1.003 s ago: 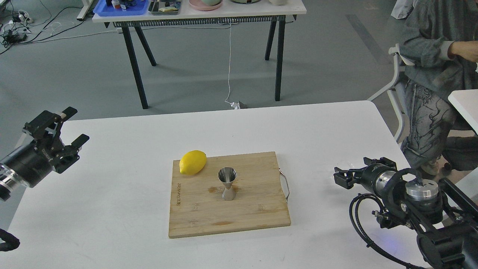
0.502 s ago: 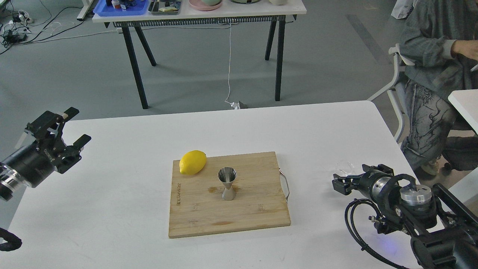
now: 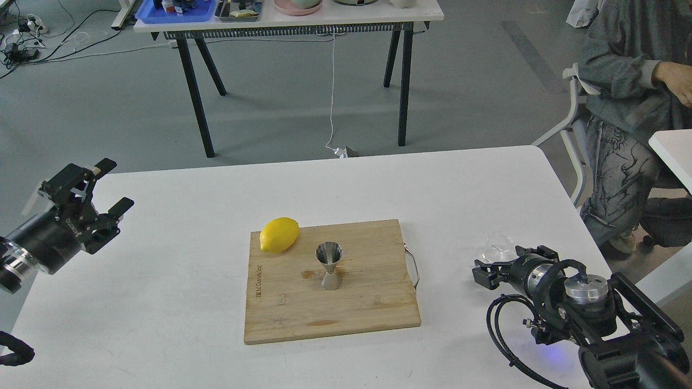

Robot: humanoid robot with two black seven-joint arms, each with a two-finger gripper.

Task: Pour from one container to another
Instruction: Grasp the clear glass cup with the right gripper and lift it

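Observation:
The steel jigger (image 3: 328, 265) stands upright in the middle of the wooden cutting board (image 3: 373, 302). The small clear glass cup (image 3: 498, 247) sits on the white table to the right of the board. My right gripper (image 3: 489, 268) is just in front of and below the cup, pointing left. It is dark, and its fingers cannot be told apart. My left gripper (image 3: 112, 185) hovers at the table's far left edge, open and holding nothing, far from the board.
A yellow lemon (image 3: 279, 234) lies on the board's back left corner. A metal handle (image 3: 413, 266) sticks out of the board's right side. A seated person (image 3: 627, 108) is past the table's right edge. Another table (image 3: 286, 21) stands behind.
My right arm has slid down and slightly left, toward the table's near edge, and more of the glass cup now shows behind it. The left gripper drifted slightly right. Jigger and lemon stayed put.

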